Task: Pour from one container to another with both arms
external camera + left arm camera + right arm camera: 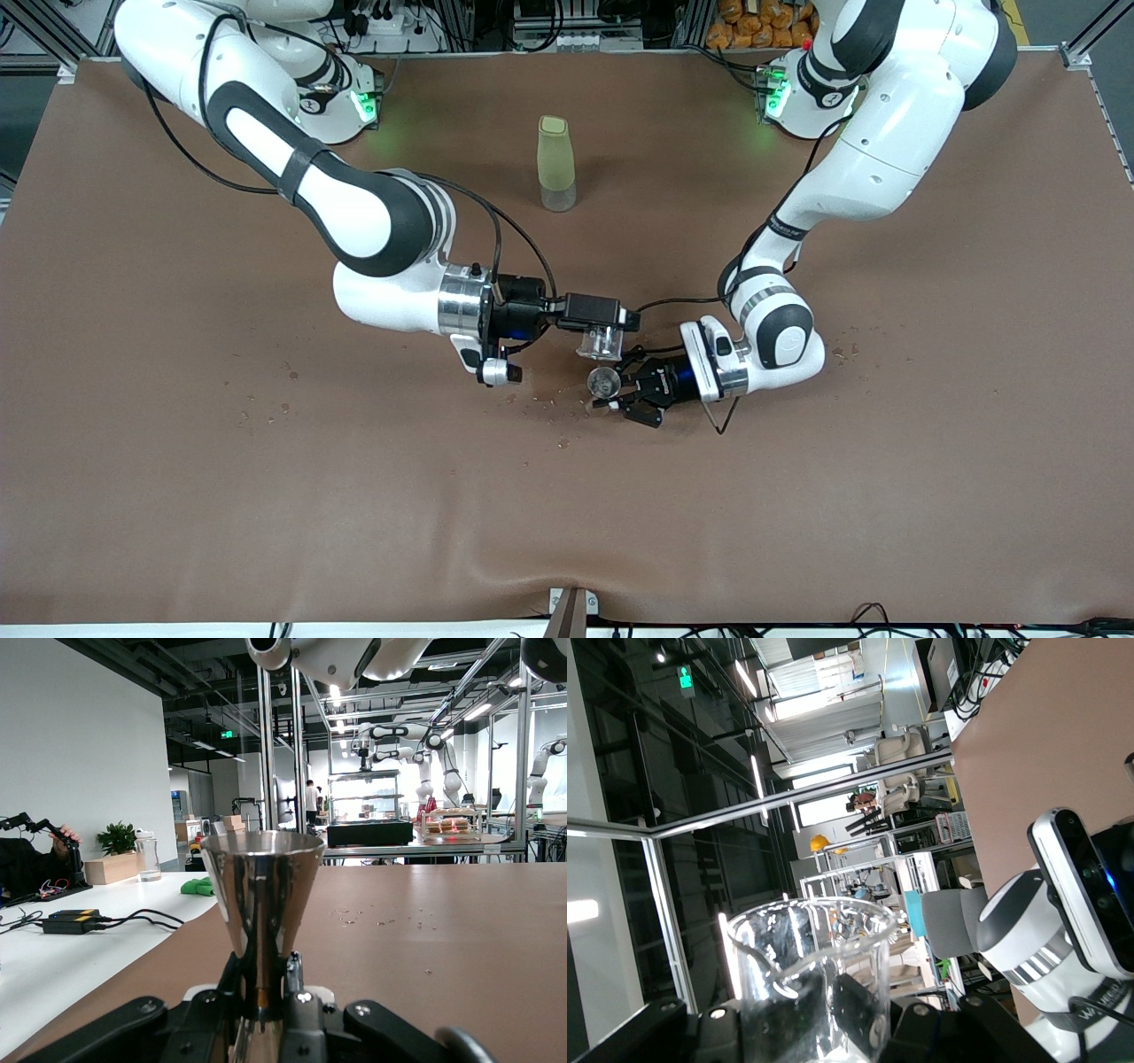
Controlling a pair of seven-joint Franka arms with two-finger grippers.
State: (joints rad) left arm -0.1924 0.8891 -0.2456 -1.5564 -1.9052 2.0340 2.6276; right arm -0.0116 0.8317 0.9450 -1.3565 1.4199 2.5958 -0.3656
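Observation:
My right gripper point(603, 330) is shut on the tiny clear glass measuring cup point(600, 342), held tipped on its side just above the steel jigger point(604, 382). In the right wrist view the cup point(811, 966) fills the space between the black fingers point(864, 1014) of the right gripper point(815, 1014). My left gripper point(614, 386) is shut on the jigger's narrow waist and holds it upright low over the middle of the table. In the left wrist view the shiny jigger point(263, 890) rises out of the left gripper point(264, 994). I cannot see any contents in either vessel.
A tall pale-green bottle point(556, 164) with a clear base stands between the arms' bases, farther from the front camera than the grippers. Small clear drops lie on the brown table cover point(266, 496) around the grippers, more drops point(843, 351) by the left arm's elbow.

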